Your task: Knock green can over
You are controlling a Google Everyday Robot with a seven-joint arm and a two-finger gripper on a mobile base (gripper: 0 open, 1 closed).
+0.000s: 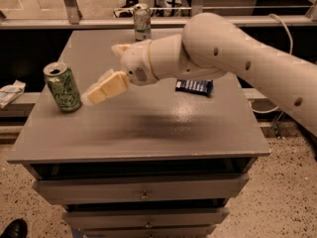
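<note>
The green can (63, 87) stands upright near the left edge of the grey surface (163, 133), top end up. My jaws hang just to the right of it, about level with its top. A sliver of surface shows between us, so I judge there is no contact yet. The jaws are fully open, and I see nothing held in them.

My arm (213, 48) reaches in from the can's right, low and nearly level. I take this as the posture for a sideways shove, not a grasp. A push on the wall above its middle should tip it, where a lower one might only slide it.

The can is thin aluminium, a smooth cylinder in light green with darker cursive lettering and a silver rim. The surface is flat with a dull sheen, so the base could skid. Little surface lies to the can's left, so it may roll off once down.

Well behind the green can stands a mostly white can (142, 21). Well to its right, beyond my wrist, a dark blue wrapper (194, 86) lies flat. Neither is in my path.
</note>
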